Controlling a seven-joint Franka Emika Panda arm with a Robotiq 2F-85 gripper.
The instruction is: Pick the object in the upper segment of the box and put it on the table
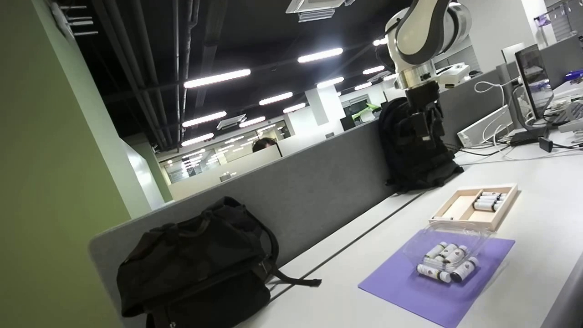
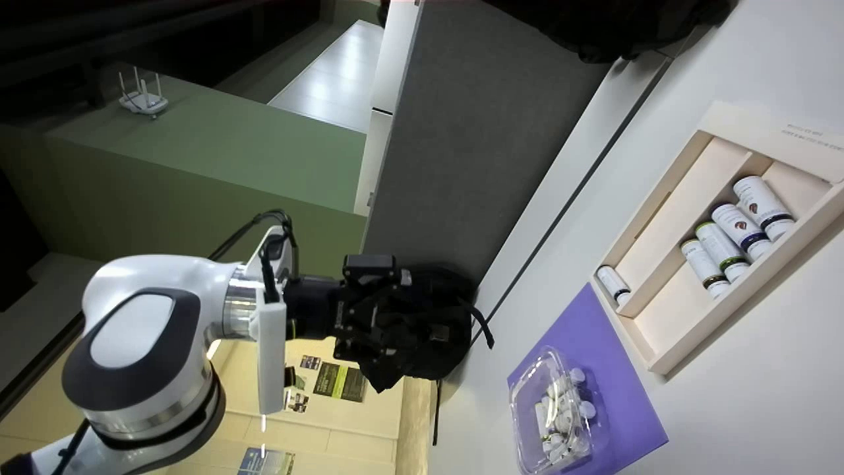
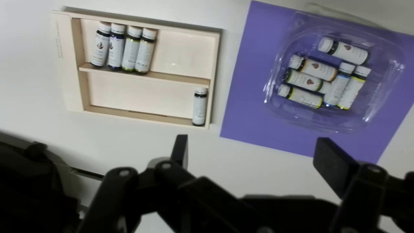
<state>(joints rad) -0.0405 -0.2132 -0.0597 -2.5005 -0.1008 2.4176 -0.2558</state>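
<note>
The box (image 3: 139, 97) is a light-wood tray on the table (image 3: 142, 145); it shows in both exterior views (image 1: 456, 207) (image 2: 679, 204). A wooden wall splits it into two long segments. One small white-labelled bottle (image 3: 200, 108) lies alone at the end of one segment; it also shows in an exterior view (image 2: 613, 285). Several bottles (image 3: 124, 48) lie side by side in the other segment. My gripper (image 3: 252, 145) is open and empty, its fingers wide apart. It hangs high above the table in both exterior views (image 1: 426, 132) (image 2: 389, 336), clear of the box.
A purple mat (image 3: 242, 87) lies beside the box. A clear plastic container (image 3: 381, 84) with several bottles stands on the mat. Two dark backpacks (image 1: 200, 264) (image 1: 419, 159) lean on the grey partition (image 1: 309, 196). A monitor (image 1: 533, 82) and cables are farther along the desk.
</note>
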